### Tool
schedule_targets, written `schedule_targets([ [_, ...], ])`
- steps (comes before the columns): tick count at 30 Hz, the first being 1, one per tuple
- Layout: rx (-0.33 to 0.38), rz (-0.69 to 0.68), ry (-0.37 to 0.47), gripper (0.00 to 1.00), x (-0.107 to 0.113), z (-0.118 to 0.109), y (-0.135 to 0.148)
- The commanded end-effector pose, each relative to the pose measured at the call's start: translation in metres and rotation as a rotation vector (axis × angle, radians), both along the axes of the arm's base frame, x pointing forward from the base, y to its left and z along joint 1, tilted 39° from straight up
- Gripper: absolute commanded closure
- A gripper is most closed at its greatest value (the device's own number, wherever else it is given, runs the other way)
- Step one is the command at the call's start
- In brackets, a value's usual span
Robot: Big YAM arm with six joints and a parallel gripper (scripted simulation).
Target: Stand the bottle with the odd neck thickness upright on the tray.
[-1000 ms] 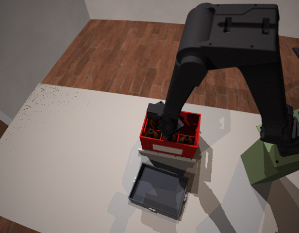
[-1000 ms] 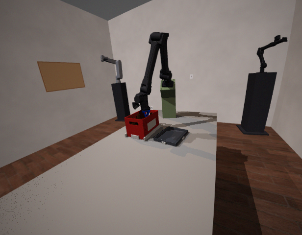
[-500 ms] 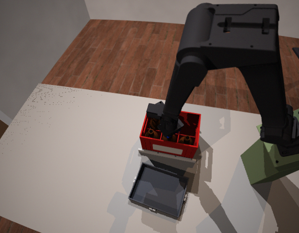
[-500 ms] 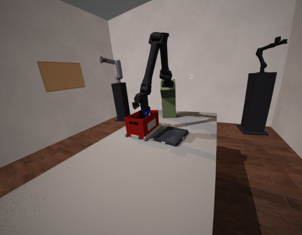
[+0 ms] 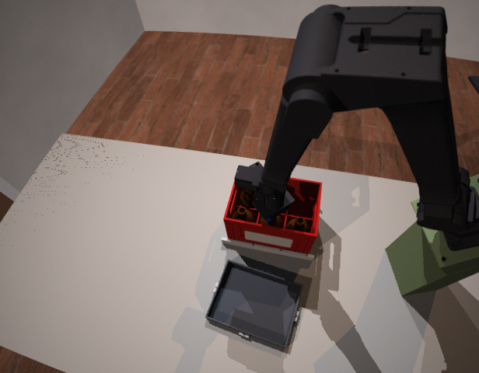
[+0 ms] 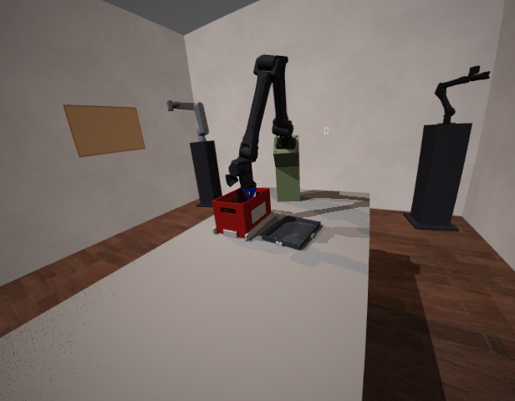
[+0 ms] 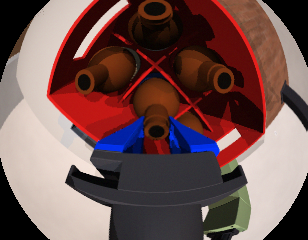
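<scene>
A red crate [image 5: 281, 215] stands on the table and holds brown bottles; it also shows in the far view [image 6: 240, 211] and the wrist view [image 7: 161, 60]. My gripper [image 7: 156, 120] [image 5: 270, 220], with blue fingertips, reaches down into the crate and is shut on the neck of one brown bottle [image 7: 156, 103] in the front middle cell. Four other bottles show around it in the wrist view, at the left [image 7: 104, 75], the back [image 7: 154, 22], the right [image 7: 206, 74] and partly hidden behind the right fingertip. In the overhead view, bottles stand at the front left [image 5: 242, 212] and front right [image 5: 298, 223]. The dark tray [image 5: 253, 303] lies in front of the crate.
The arm's green pedestal [image 5: 440, 256] stands at the table's right. The crate rests on a pale base plate [image 5: 267, 246]. In the far view the tray [image 6: 291, 231] lies to the crate's right, and two other arms on dark pedestals [image 6: 439, 172] stand off the table.
</scene>
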State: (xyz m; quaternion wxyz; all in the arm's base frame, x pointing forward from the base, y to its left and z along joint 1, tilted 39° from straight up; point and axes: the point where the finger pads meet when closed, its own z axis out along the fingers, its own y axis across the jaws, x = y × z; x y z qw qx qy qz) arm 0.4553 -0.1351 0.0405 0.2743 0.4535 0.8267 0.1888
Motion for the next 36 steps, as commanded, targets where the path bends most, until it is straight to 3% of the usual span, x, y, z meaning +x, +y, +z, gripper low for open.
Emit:
schedule_targets([
  [1,-0.001,-0.001,-0.014,1.0,0.0086,0.0037,-0.0002],
  [35,-0.001,-0.001,-0.014,1.0,0.0086,0.0037,-0.0002],
  [36,-0.001,-0.001,-0.014,0.39,0.0086,0.0037,-0.0002],
])
